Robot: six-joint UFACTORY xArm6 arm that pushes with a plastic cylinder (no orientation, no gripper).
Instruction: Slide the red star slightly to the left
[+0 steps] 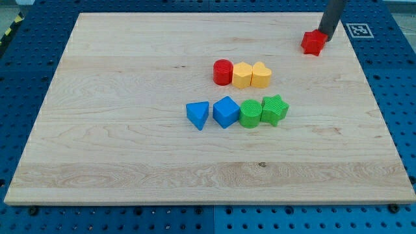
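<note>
The red star (313,43) lies near the board's top right corner. My tip (324,38) stands right against the star's right side, touching or nearly touching it; the dark rod rises from there out of the view's top. The star is well apart from the other blocks, which sit near the board's middle.
A row of a red cylinder (223,71), a yellow hexagon (242,75) and a yellow heart (261,75) sits at the middle. Below it lie a blue triangle (197,115), a blue cube (226,111), a green cylinder (250,113) and a green star (274,109). The wooden board (117,130) rests on a blue pegboard.
</note>
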